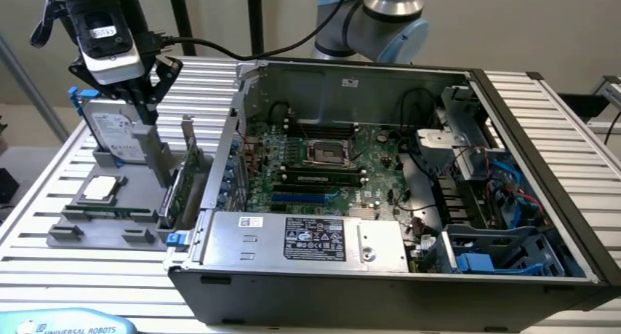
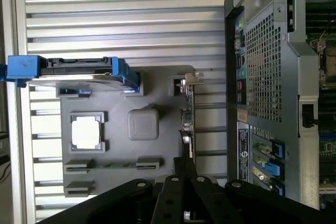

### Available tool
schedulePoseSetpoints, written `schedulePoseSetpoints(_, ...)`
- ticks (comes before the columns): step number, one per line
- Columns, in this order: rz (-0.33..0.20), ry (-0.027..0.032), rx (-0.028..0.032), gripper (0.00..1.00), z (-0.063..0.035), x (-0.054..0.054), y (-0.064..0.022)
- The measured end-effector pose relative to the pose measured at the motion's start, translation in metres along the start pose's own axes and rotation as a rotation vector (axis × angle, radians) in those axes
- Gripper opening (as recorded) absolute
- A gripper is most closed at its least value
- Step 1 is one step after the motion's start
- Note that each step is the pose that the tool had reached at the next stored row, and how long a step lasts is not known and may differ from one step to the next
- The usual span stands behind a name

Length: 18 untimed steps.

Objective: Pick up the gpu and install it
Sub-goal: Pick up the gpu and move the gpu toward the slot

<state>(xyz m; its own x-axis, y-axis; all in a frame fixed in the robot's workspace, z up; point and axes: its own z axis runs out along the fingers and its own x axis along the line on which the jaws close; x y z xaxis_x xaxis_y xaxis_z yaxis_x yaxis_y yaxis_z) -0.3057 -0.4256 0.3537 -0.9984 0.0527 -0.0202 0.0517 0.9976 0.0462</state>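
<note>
We are seeing the gpu [image 1: 182,181] [image 2: 187,124], a thin flat card with a green board edge and a silver metal bracket, standing upright on its edge in the grey plastic tray [image 1: 107,236] [image 2: 121,150], on the exterior view's left of the open black computer case [image 1: 388,294] [image 2: 268,51]. The gripper [image 1: 148,116] [image 2: 185,163] is hovering over the far part of this tray, near the silver hard drive [image 1: 115,134] [image 2: 79,69] in its blue frame, and its black jaws are standing together, gripping nothing. The tray is lying on a table [image 1: 87,287] [image 2: 131,19] of ribbed pale slats.
</note>
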Motion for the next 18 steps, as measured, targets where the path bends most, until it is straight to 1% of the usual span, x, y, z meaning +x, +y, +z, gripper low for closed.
schedulePoseSetpoints(5, 0.0, 0.0, 0.0, 0.12, 0.0, 0.0, 0.0)
schedulePoseSetpoints(8, 0.0, -0.0001, -0.0001, 0.3, 0.0001, 0.0, 0.0)
schedulePoseSetpoints(9, 0.0, -0.0001, -0.0001, 0.3, 0.0001, 0.0, 0.0)
schedulePoseSetpoints(10, 0.0, -0.0001, -0.0001, 0.36, 0.0001, 0.0, 0.0)
schedulePoseSetpoints(11, 0.0, -0.0001, 0.0, 0.36, 0.0001, 0.0, 0.0)
schedulePoseSetpoints(13, 0.0, -0.0001, -0.0001, 0.47, 0.0001, 0.0, 0.0)
schedulePoseSetpoints(14, 0.0, 0.0, 0.0, 0.47, 0.0001, 0.0, 0.0)
schedulePoseSetpoints(15, 0.0, 0.0, 0.0001, 0.54, 0.0003, 0.0, 0.0)
schedulePoseSetpoints(18, 0.0, -0.001, 0.0003, 0.54, 0.005, -0.0003, -0.0002)
